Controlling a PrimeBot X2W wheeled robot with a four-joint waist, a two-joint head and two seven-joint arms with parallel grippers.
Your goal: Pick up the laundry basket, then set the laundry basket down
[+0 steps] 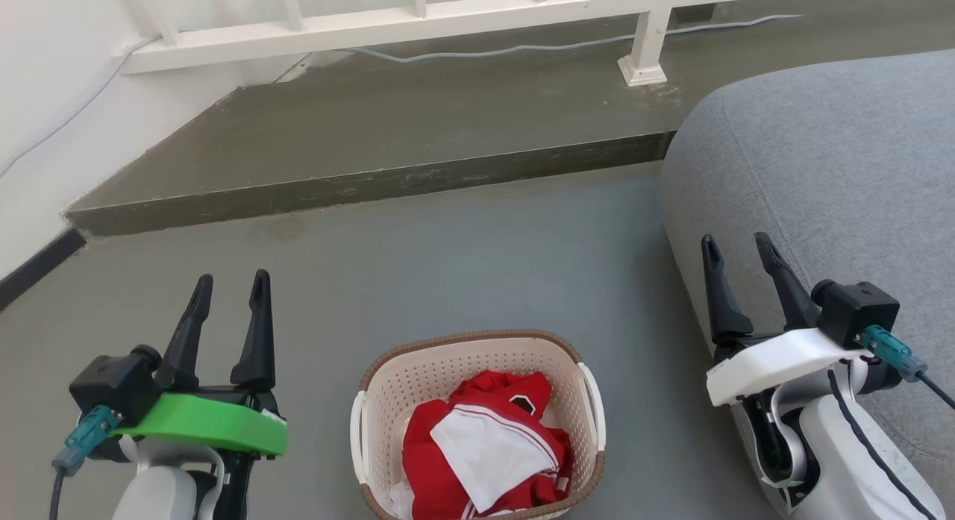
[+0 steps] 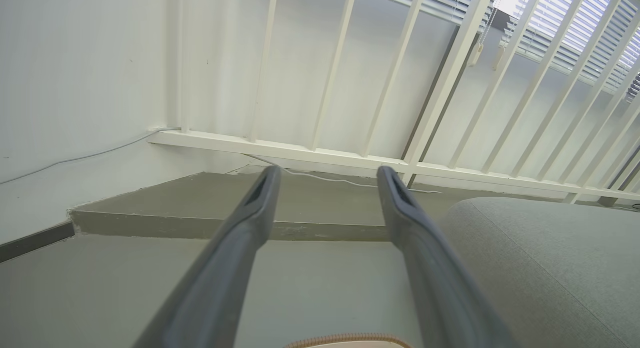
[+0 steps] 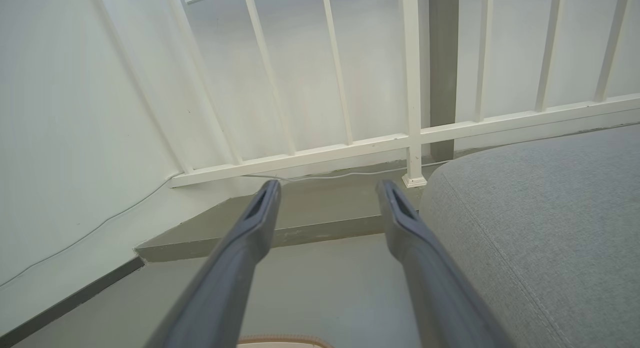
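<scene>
on the floor, laundry basket [image 1: 477,401] is centred between left gripper [image 1: 227,296] and right gripper [image 1: 740,255]; both spread, empty, equally near.

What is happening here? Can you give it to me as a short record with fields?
Basket: laundry basket on the floor, between the two hands
Contents: red and white clothing
Left side: left hand open, empty
Right side: right hand open, empty, near the grey cushion
Stage: basket not yet lifted

Soft, even daylight, faint shadows, sharp focus; wrist views bend toward their edges.
</scene>
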